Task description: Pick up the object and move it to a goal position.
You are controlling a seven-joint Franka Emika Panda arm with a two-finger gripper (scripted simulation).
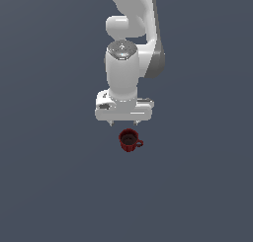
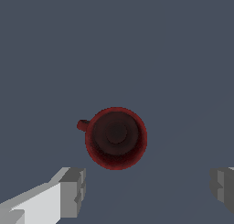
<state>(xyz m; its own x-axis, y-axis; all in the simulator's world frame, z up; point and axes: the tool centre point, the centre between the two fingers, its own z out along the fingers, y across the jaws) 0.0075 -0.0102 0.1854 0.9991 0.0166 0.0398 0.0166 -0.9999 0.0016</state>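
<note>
A small dark red mug (image 1: 129, 140) stands upright on the grey floor, its loop handle pointing toward the exterior view's right. In the wrist view the mug (image 2: 116, 137) shows from above with its dark inside and its handle (image 2: 82, 125) on one side. My gripper (image 1: 124, 122) hangs above the floor, just behind the mug in the exterior view. It is open and empty. Its two fingertips (image 2: 73, 191) stand wide apart, wider than the mug. The mug lies ahead of the line between them, not between them.
The plain grey floor (image 1: 49, 186) spreads all around the mug. The white arm (image 1: 133, 33) rises behind the gripper. No other object shows.
</note>
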